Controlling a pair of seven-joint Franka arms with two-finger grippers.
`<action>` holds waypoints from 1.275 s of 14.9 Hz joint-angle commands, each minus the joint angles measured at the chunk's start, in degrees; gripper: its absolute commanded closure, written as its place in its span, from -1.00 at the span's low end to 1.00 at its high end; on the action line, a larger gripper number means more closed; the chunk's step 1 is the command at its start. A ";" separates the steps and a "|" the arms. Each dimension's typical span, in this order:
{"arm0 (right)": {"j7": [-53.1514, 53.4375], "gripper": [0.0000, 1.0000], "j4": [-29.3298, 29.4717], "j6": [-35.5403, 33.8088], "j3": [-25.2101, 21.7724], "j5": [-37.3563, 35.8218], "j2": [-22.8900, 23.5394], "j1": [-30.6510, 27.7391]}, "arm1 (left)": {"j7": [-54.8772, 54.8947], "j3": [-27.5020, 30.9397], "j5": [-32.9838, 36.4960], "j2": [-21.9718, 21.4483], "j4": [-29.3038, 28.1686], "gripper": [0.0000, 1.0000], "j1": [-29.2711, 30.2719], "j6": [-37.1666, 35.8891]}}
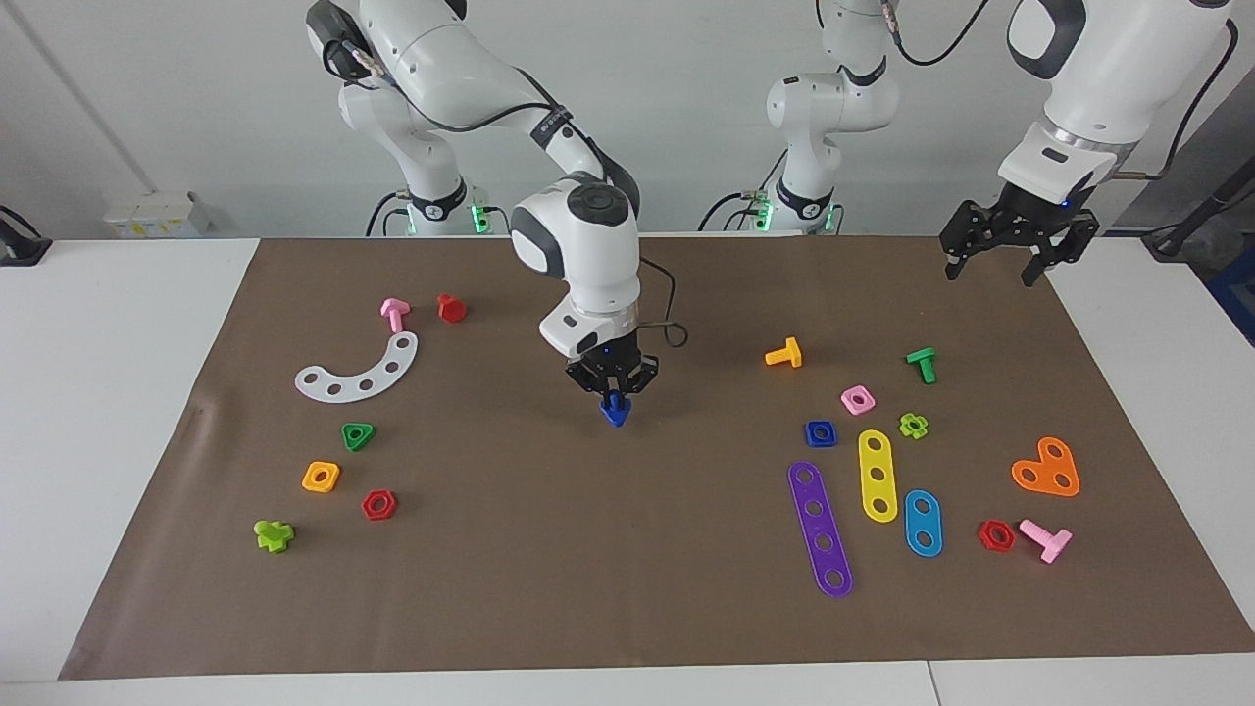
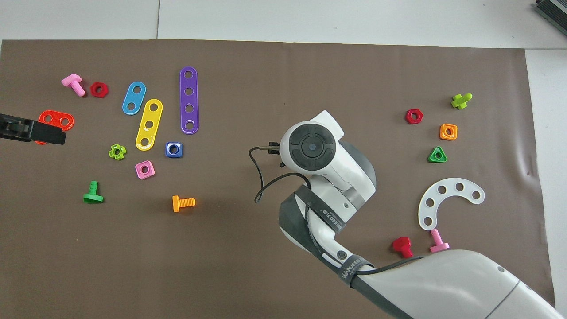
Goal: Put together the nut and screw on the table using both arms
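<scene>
My right gripper [image 1: 614, 384] points straight down over the middle of the brown mat [image 1: 627, 588] and is shut on the blue screw [image 1: 615, 412], triangular head down, close to the mat. I cannot tell whether the screw touches it. In the overhead view the right arm's wrist [image 2: 312, 146] hides the gripper and the screw. The blue square nut [image 1: 821, 433] lies flat toward the left arm's end, also in the overhead view [image 2: 173, 149]. My left gripper [image 1: 992, 267] hangs open and empty, raised over the mat's side at the left arm's end; its tip shows in the overhead view [image 2: 33, 130].
Around the nut lie a pink square nut [image 1: 858, 399], a purple strip [image 1: 820, 529], a yellow strip [image 1: 878, 475], a lime cross nut [image 1: 914, 425] and an orange screw [image 1: 784, 354]. Toward the right arm's end lie a white curved strip [image 1: 360, 371] and a green triangular nut [image 1: 358, 435].
</scene>
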 commanded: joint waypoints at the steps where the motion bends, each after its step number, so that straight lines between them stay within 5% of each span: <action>1: 2.61 1.00 1.78 -2.19 1.95 -4.33 3.16 -0.32 | 0.36 0.30 0.73 -1.06 -1.51 -1.00 -0.23 1.35; 15: 4.81 1.00 -2.62 1.76 4.23 -4.07 3.43 -0.58 | 0.18 0.30 0.73 -1.15 -1.60 -1.00 -0.23 1.44; 16: 4.81 0.84 -2.70 1.76 4.23 -3.98 3.43 -0.58 | 0.18 0.30 0.73 -1.15 -1.60 -1.00 -0.23 1.44; 18: 4.99 -0.01 -2.79 2.03 4.23 -3.98 3.43 -0.67 | 0.27 0.30 0.73 -1.15 -1.60 -1.00 -0.06 1.79; 19: 5.07 -0.22 -2.88 2.20 4.23 -3.98 3.43 -0.67 | 0.18 0.30 0.73 -1.15 -1.60 -1.00 -0.06 1.97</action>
